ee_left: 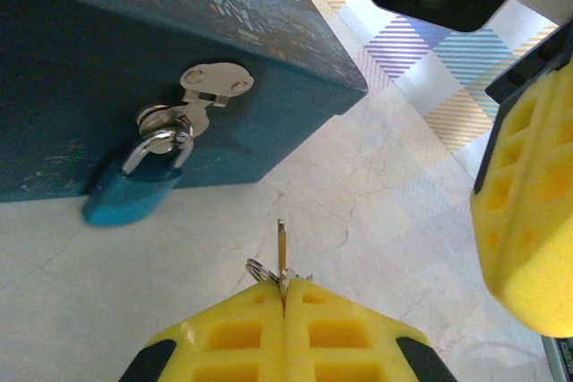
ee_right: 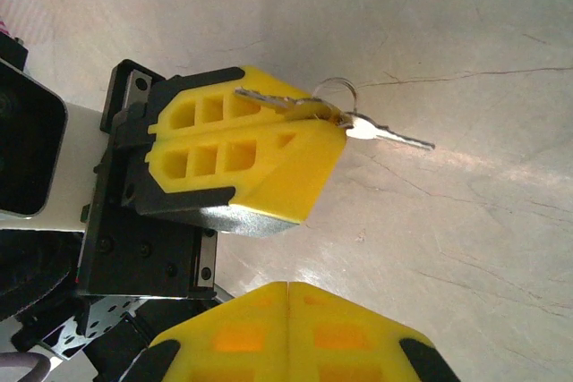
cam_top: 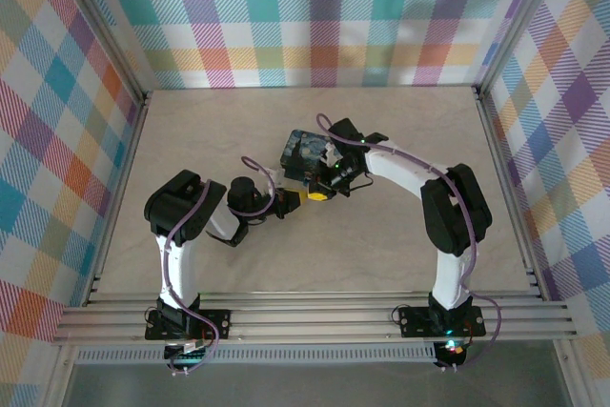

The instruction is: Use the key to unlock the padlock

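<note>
The left gripper (ee_left: 285, 297) had its yellow fingers pressed together on the head of a small silver key (ee_left: 281, 243), the blade sticking straight out past the tips and a thin key ring (ee_left: 260, 270) poking out at the side. The key pointed toward the dark blue box (ee_left: 134, 60) but stood well apart from it, with bare pale table (ee_left: 376, 221) between. The padlock (ee_left: 134, 190), blue-bodied with a silver shackle, hung against the side wall of the box, looped through the metal hasp (ee_left: 210, 87), shackle seated in the body; it sat off to the left of the key's line as the left wrist camera saw it. The right gripper (ee_right: 288, 288) hovered just beside the left one, its two yellow fingers closed flat against each other with nothing between them. From above, both grippers met at the near side of the box, around the middle of the table.
</note>
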Tool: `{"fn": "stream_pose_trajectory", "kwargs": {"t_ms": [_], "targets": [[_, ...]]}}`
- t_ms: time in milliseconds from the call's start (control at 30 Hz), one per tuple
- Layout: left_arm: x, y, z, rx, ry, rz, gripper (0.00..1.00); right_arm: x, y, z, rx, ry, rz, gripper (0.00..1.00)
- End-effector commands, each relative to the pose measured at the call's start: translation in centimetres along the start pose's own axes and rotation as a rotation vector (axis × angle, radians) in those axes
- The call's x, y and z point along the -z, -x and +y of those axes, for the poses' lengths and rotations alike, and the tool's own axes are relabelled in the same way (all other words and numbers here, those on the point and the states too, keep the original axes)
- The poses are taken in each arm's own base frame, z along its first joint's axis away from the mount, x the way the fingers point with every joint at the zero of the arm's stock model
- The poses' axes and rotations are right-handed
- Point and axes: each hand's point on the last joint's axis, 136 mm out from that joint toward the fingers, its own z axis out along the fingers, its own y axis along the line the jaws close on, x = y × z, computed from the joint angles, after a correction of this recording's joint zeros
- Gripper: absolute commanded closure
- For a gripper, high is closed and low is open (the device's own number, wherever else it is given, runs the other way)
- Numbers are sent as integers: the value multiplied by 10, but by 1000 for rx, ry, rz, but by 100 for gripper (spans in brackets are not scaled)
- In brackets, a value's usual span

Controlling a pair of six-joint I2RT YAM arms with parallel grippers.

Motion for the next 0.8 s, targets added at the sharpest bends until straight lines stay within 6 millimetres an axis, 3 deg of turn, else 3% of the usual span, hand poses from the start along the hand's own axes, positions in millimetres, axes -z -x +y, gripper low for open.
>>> {"fn": "stream_pose_trajectory", "kwargs": {"t_ms": [0, 100, 233, 333, 567, 767], "targets": [[5, 20, -5, -64, 1, -62, 100, 11, 0, 4, -12, -21, -24, 100], [8, 16, -7, -54, 3, -47, 100, 20, 6, 4, 10, -34, -98, 100], [11, 11, -20, -36, -40, 9, 100, 37, 13, 18, 74, 41, -226, 100], [18, 11, -32, -37, -60, 38, 100, 54, 13, 31, 138, 105, -323, 94], [43, 18, -71, -60, -96, 95, 100, 84, -7, 44, 266, 238, -451, 79], [72, 40, -111, -93, -100, 85, 100, 90, -25, 52, 320, 415, -493, 66]]}}
